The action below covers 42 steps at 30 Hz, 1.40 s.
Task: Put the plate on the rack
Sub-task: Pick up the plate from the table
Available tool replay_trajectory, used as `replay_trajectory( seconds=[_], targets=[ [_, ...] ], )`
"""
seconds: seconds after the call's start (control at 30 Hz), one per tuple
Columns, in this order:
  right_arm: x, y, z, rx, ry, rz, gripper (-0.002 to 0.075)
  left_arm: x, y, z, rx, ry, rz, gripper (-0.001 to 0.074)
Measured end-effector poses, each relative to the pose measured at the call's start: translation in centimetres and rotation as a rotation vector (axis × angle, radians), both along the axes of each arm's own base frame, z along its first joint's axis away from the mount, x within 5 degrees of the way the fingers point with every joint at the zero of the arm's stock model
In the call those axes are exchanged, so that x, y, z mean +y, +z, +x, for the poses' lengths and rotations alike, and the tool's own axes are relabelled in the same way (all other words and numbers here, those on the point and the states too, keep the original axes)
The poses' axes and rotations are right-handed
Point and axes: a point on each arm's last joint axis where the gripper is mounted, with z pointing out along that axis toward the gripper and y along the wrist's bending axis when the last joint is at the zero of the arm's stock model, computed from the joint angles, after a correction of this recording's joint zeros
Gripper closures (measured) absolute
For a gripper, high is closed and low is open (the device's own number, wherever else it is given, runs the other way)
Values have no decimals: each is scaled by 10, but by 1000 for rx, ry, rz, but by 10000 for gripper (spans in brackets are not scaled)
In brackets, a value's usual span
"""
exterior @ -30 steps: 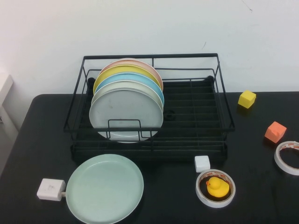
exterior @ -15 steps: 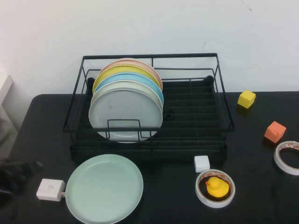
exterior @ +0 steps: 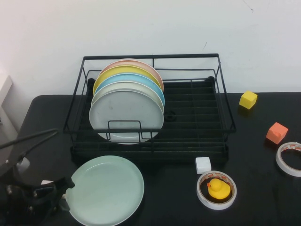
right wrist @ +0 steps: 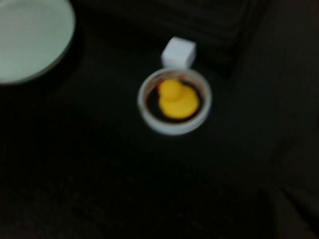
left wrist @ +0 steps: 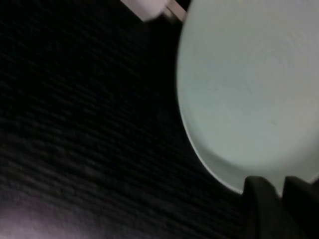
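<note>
high view: left hand (exterior: 63,193) newly beside plate (exterior: 106,189)

A robot test bench, not a kitchen: black table (exterior: 263,188) against a bare white wall (exterior: 141,26), holding a dish rack (exterior: 197,117), toy duck (exterior: 217,188), foam cubes (exterior: 248,100).

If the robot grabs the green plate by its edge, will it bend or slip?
The plate looks rigid, like the ones standing upright in the rack, so it probably won't bend. Its surface seems smooth and its rim shallow, so it might slip or tilt when lifted by one edge. The left gripper sits at its rim; the right gripper is out of view.
</note>
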Motion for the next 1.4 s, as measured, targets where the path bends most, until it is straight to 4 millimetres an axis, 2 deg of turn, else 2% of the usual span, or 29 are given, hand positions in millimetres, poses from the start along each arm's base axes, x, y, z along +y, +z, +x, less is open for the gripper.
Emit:
replay_trajectory(
  seconds=[0.2, 0.27, 0.33, 0.6, 0.77, 1.07, 1.2, 1.4],
  targets=[
    [3, -14, -2, 51, 45, 19, 728, 1, -19, 16, 14, -19, 44, 377],
    [5, -16, -3, 54, 49, 36, 728, 1, -23, 23, 23, -40, 55, 335],
    [5, -15, -3, 47, 57, 40, 728, 0, -28, 33, 35, -48, 61, 328],
    [7, -15, -3, 37, 67, 51, 728, -2, -53, 63, 93, -51, 72, 328],
    [7, -15, -3, 37, 66, 52, 728, -2, -67, 68, 131, -51, 80, 328],
    [7, -15, -3, 32, 71, 53, 728, 2, -81, 73, 124, -35, 123, 335],
    [7, -14, -2, 27, 68, 58, 728, 3, -84, 75, 120, -24, 133, 407],
    [8, -14, -2, 23, 65, 69, 728, 3, -87, 75, 123, -27, 140, 660]
  ],
)
